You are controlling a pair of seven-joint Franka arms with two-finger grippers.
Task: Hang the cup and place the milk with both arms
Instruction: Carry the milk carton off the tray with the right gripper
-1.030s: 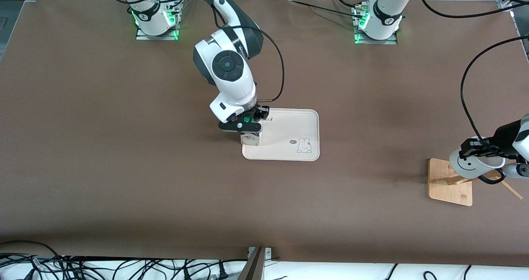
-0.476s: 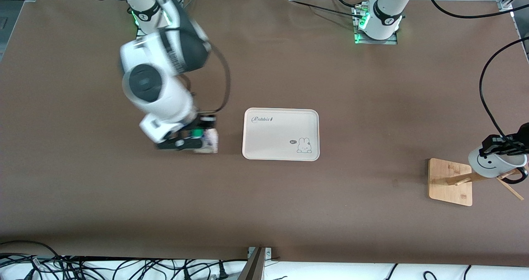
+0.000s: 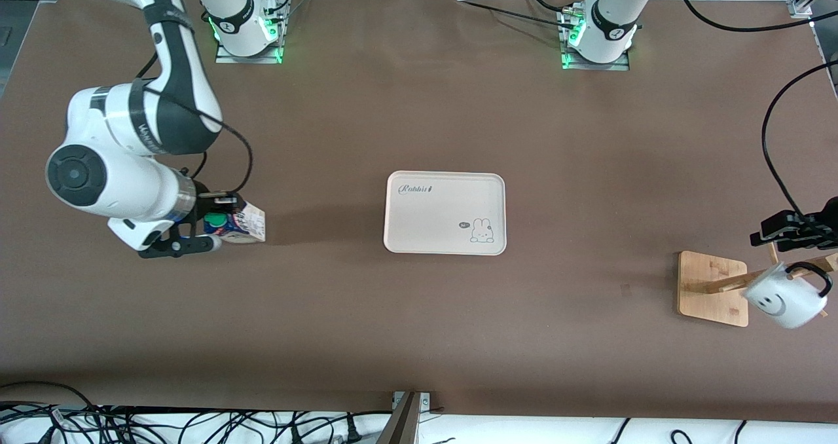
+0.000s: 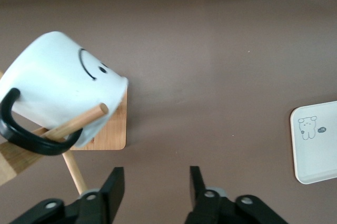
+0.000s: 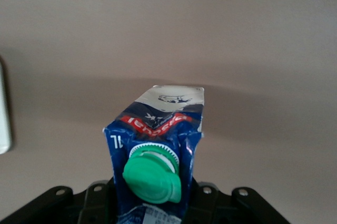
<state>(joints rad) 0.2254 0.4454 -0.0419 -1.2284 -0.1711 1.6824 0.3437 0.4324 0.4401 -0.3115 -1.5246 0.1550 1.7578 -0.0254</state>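
Observation:
The white cup (image 3: 784, 298) with the smiley face hangs by its black handle on a peg of the wooden rack (image 3: 710, 288), tilted mouth down. It takes up the left part of the left wrist view (image 4: 58, 87), with the peg (image 4: 79, 121) through the handle. My left gripper (image 3: 793, 229) is open and empty just above the rack, apart from the cup, and its jaws stand wide in the left wrist view (image 4: 156, 179). My right gripper (image 3: 213, 233) is shut on the blue-and-white milk carton (image 3: 243, 224), tilted, over bare table toward the right arm's end. The green cap (image 5: 152, 174) faces the wrist camera.
A cream tray (image 3: 432, 218) with a rabbit drawing lies empty at the table's middle, and its edge shows in the left wrist view (image 4: 316, 148). The rack's base stands near the left arm's end of the table. Cables lie along the table's near edge.
The right gripper carried the milk carton from the tray to the right arm's end of the table. The left gripper let go of the cup, which now hangs on the peg.

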